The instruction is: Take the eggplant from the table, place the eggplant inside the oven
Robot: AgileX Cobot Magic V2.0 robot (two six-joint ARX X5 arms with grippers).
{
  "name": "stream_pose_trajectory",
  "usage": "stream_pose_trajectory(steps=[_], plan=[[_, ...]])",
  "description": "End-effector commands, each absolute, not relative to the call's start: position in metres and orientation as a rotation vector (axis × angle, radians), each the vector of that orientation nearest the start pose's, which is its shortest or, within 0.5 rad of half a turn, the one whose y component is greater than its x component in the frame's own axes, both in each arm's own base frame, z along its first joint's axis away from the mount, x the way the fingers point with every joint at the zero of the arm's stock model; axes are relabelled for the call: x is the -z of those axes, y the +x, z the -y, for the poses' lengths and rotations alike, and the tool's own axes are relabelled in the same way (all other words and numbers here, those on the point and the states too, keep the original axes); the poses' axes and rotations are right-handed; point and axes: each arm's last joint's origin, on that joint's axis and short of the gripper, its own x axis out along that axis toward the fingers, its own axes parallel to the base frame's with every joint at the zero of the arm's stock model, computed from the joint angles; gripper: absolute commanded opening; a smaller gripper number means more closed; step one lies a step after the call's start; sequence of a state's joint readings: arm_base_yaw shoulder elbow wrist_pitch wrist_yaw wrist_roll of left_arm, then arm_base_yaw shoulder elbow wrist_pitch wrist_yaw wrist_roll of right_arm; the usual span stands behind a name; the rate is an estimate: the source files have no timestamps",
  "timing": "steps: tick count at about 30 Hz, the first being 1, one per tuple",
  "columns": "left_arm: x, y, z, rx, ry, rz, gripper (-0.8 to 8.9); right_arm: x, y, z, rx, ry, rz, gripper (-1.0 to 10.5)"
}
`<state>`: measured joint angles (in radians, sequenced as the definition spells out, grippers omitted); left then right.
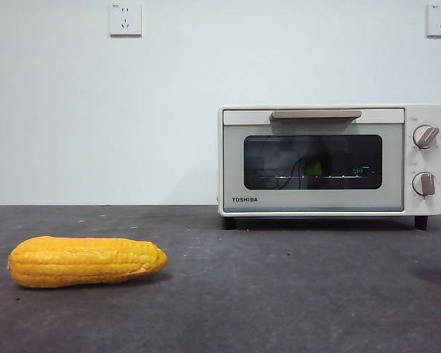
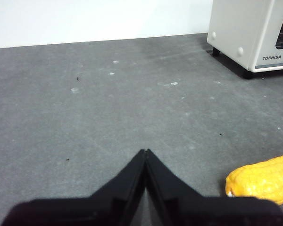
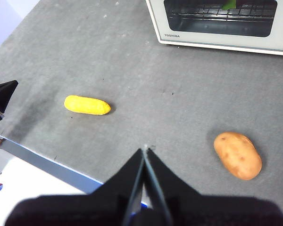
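On my left wrist feed the left gripper point(image 2: 145, 151) has its jaws pressed tip to tip with nothing between them, poised over bare table point(image 2: 108, 117). The right gripper point(image 3: 145, 149) is clenched the same way and empty, held higher above the table near its front edge, where a pale strip runs along the border.

Out from the left jaws, the blunt end of the yellow corn cob point(image 2: 262, 181) lies close by, clear of the tips. From the right wrist camera I see that cob point(image 3: 87, 105) lying on its side toward the table's left part, and a brown potato point(image 3: 237, 155) resting near the right part, well apart from the cob and from both grippers. A black tip at that picture's edge is probably the left arm, though I can't be certain from so little.

The cream Toshiba oven point(image 1: 331, 159) stands at the back of the table by the wall, door shut, beige bar handle across the top, two round knobs on its right side. Through the dark glass I make out a bright green patch on the wire rack: the eggplant point(image 1: 313, 168), its green cap showing inside the oven while the purple body is lost in the dark.
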<state>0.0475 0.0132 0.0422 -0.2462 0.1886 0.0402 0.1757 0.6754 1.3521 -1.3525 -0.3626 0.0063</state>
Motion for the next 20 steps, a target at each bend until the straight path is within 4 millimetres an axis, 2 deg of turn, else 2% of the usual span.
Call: stream_pose_trajectory(steps=[1, 16, 20], plan=[[-0.151, 0.094, 0.001, 0.148, 0.003, -0.216, -0.04, -0.408, 0.040, -0.017, -0.514, 0.063, -0.708, 0.0], [-0.151, 0.094, 0.001, 0.147, 0.003, -0.221, -0.04, -0.407, 0.050, -0.019, -0.513, 0.064, -0.743, 0.0], [-0.151, 0.094, 0.001, 0.148, 0.002, -0.222, -0.04, -0.410, 0.051, -0.018, -0.501, -0.032, -0.667, 0.0]])
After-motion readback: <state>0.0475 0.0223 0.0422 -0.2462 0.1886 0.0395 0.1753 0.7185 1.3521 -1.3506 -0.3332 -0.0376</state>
